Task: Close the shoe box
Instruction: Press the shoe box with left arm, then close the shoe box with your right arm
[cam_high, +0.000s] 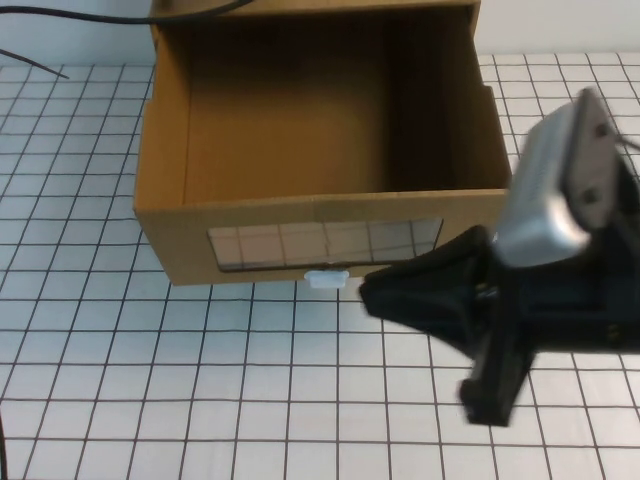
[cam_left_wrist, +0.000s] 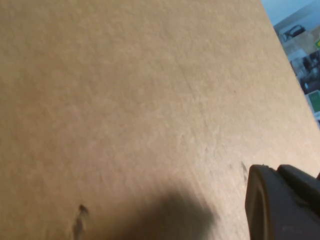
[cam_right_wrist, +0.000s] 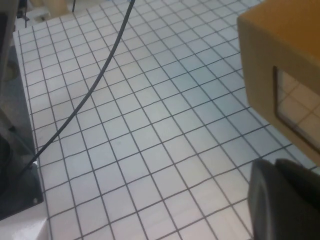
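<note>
The shoe box (cam_high: 170, 235) is a brown cardboard box, its hinged lid open, with its empty inside showing. Its front has a wide clear window (cam_high: 325, 243) with a small white pull tab (cam_high: 326, 277) just below. My right gripper (cam_high: 372, 292) is shut and empty. It hovers low in front of the box, right of the tab, tips pointing at it and closed together. In the right wrist view the gripper (cam_right_wrist: 275, 162) is beside the box corner (cam_right_wrist: 270, 55). My left gripper (cam_left_wrist: 275, 170) is shut, close against plain cardboard (cam_left_wrist: 125, 100); it is out of the high view.
The table is white with a grey grid (cam_high: 200, 380). The box's open lid (cam_high: 200, 8) stands at the back. A black cable (cam_high: 40, 15) lies at the far left and shows in the right wrist view (cam_right_wrist: 95, 85). A dark base (cam_right_wrist: 15, 165) is there too.
</note>
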